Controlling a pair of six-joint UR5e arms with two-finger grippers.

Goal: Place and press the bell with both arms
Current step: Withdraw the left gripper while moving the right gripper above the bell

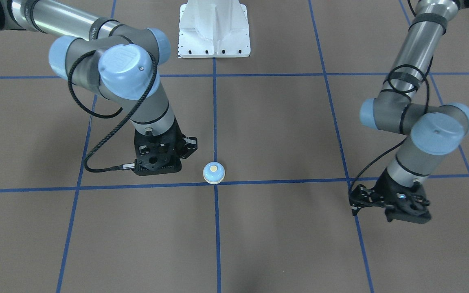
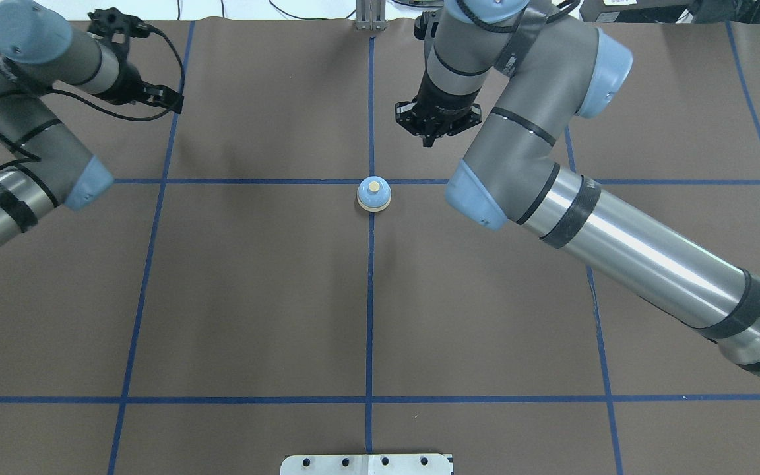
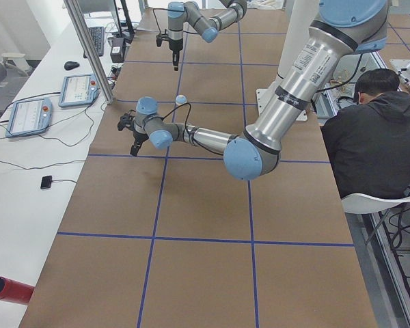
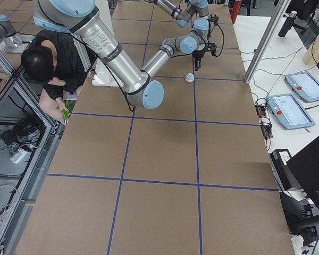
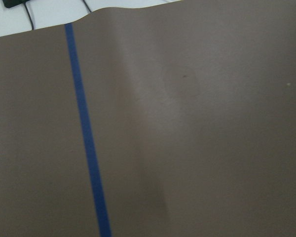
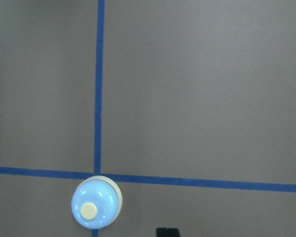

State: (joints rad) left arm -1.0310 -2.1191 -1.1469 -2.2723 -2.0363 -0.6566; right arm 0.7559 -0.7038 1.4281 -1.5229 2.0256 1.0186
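The light-blue bell (image 1: pixel 214 172) with its cream button stands upright and alone on the crossing of two blue tape lines at mid-table; it also shows in the overhead view (image 2: pixel 373 194) and the right wrist view (image 6: pixel 96 202). My right gripper (image 2: pixel 427 140) points down over the mat, apart from the bell, a little beyond it and to its right. Its fingertips (image 6: pixel 166 232) show pressed together and empty. My left gripper (image 2: pixel 172 99) hangs far off at the mat's far left, its jaws apart and empty; it also shows in the front view (image 1: pixel 353 201). The left wrist view shows mostly mat and tape, with a strip of the white side table.
The white bolted pedestal (image 1: pixel 214 32) stands at the robot's edge of the brown mat. Blue tape lines (image 2: pixel 370 297) grid the mat. A seated person (image 3: pixel 376 130) is behind the robot. Control pendants (image 3: pixel 27 116) and cables lie on the white side table.
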